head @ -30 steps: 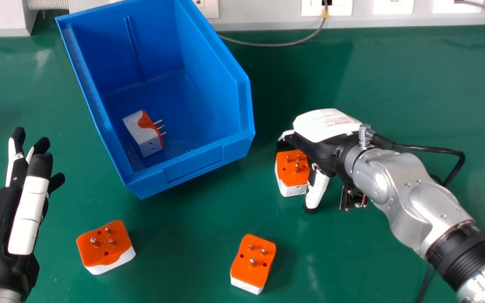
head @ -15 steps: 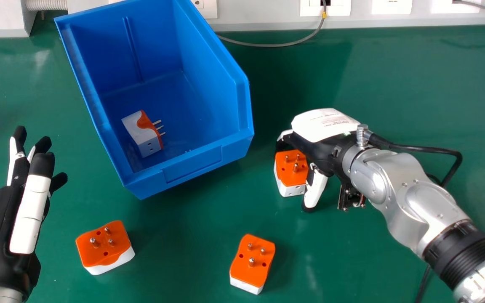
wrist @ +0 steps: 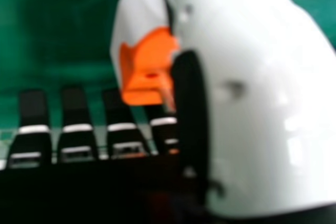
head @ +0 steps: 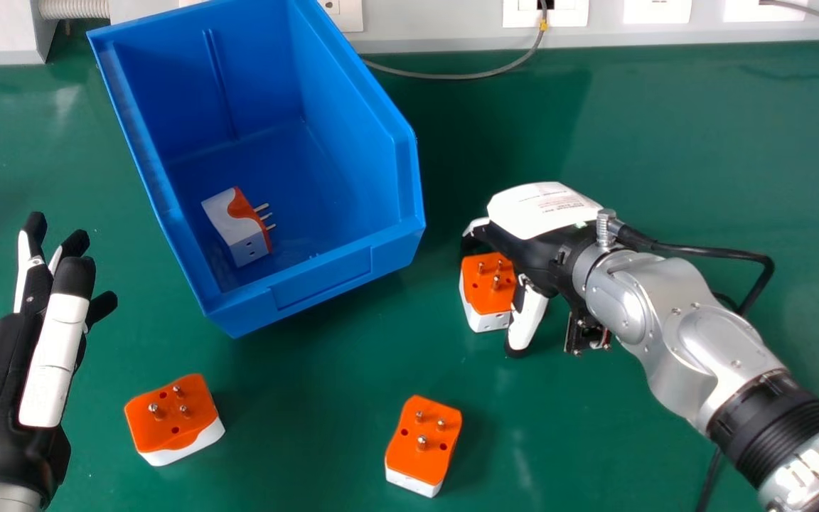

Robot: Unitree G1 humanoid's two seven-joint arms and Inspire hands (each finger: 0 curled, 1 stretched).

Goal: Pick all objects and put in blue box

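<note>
You have your right robot hand (head: 541, 212) low over the green surface (head: 651, 135), to the right of the blue plastic box (head: 324, 281) and apart from it. Its fingers are extended and loosely bent, standing open from the thumb, with an orange-and-white plastic plug adapter (head: 488, 284) between them. That adapter sits on the surface with its metal prongs up; in the head view the fingers come down past its far side and the thumb is at its right side. In the right hand view, the thumb of the right robot hand (wrist: 262, 98) overlaps one edge of the adapter; you can't tell whether it is firmly pinched.

A second orange-and-white adapter (head: 424, 441) lies nearer you, prongs up, well apart from that hand. A third orange-and-white adapter (head: 173, 419), also prongs up, is in front of the box, to the right of your open left robot hand (head: 18, 377). You have a fourth orange-and-white adapter (head: 235, 227) inside the box, on its side, prongs pointing right.
</note>
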